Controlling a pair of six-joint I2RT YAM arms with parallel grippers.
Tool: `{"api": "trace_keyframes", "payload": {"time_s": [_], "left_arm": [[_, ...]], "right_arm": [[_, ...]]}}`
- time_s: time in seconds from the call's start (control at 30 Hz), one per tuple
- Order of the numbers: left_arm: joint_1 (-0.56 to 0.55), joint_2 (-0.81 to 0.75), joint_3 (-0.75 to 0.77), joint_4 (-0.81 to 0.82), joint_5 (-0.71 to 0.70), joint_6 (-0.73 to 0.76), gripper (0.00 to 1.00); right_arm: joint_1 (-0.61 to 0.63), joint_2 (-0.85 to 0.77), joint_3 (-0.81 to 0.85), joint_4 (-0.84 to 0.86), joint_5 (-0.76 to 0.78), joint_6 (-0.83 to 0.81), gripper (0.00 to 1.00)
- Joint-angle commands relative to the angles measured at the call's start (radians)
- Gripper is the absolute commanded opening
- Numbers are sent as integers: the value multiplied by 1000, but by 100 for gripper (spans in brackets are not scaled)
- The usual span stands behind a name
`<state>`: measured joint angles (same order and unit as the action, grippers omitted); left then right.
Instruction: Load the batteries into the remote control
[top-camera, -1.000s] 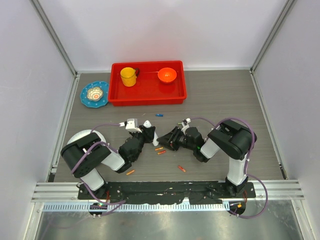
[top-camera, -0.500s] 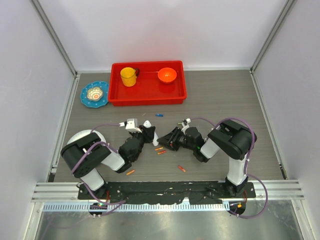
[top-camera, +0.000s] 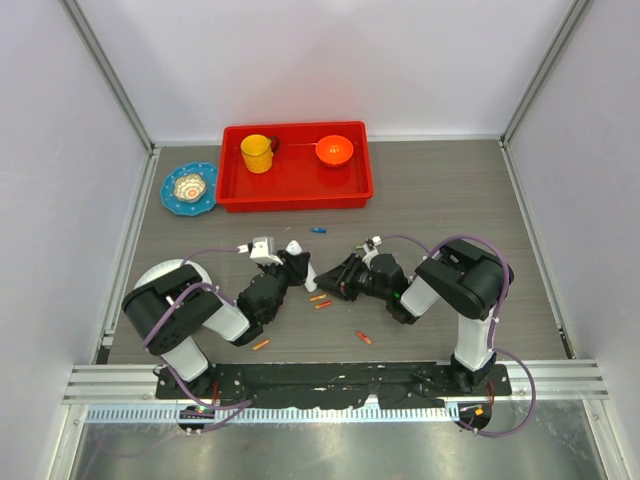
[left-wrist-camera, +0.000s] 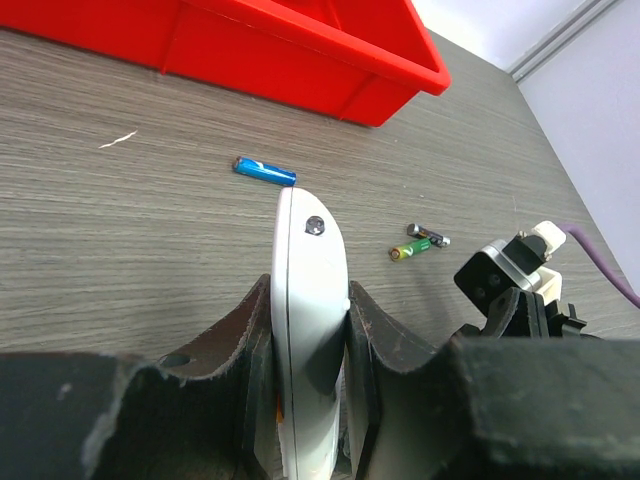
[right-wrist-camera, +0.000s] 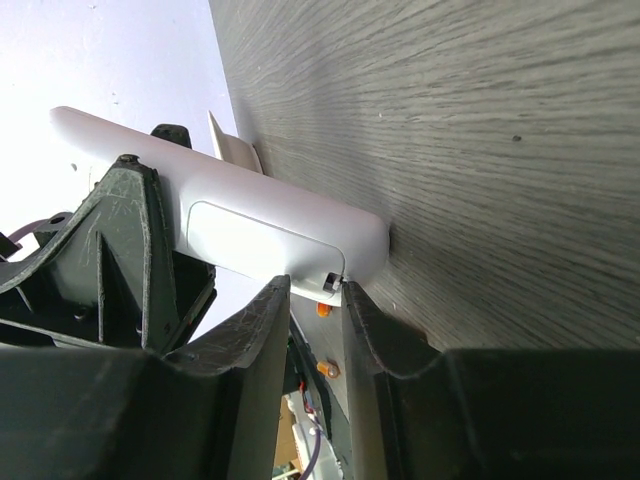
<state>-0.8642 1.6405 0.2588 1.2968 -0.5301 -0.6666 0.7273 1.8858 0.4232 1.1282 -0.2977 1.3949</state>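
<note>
My left gripper (top-camera: 293, 266) (left-wrist-camera: 310, 288) is shut on the remote control (top-camera: 296, 249) (left-wrist-camera: 309, 270), a slim white oblong held edge-on above the table's middle. From the right, my right gripper (top-camera: 333, 281) (right-wrist-camera: 315, 290) meets the remote control (right-wrist-camera: 230, 215). Its jaws stand a narrow gap apart with nothing between them, and the tips sit at the small latch end of the cover panel. Loose batteries lie on the table: a blue one (top-camera: 318, 230) (left-wrist-camera: 265, 171), a green one (left-wrist-camera: 418, 246), two orange ones (top-camera: 320, 301) under the grippers, another (top-camera: 260, 344) near the left base and a red one (top-camera: 363, 337).
A red tray (top-camera: 296, 195) at the back holds a yellow cup (top-camera: 257, 153) and an orange bowl (top-camera: 334, 150). To its left lies a blue plate (top-camera: 189, 188). A white round plate (top-camera: 165, 271) shows behind the left arm. White walls close in the table.
The right gripper's jaws look slightly narrower than a second ago. Both arms and the remote control stay where they were.
</note>
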Motion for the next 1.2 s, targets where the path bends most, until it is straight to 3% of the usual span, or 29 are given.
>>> {"api": "trace_keyframes", "payload": {"time_s": [0.0, 1.17], "left_arm": [[-7, 12, -1, 251, 15, -16, 0], [-50, 33, 7, 251, 15, 44, 0]], "right_arm": [[6, -10, 42, 70, 25, 3, 32], [4, -42, 65, 56, 20, -16, 22]]}}
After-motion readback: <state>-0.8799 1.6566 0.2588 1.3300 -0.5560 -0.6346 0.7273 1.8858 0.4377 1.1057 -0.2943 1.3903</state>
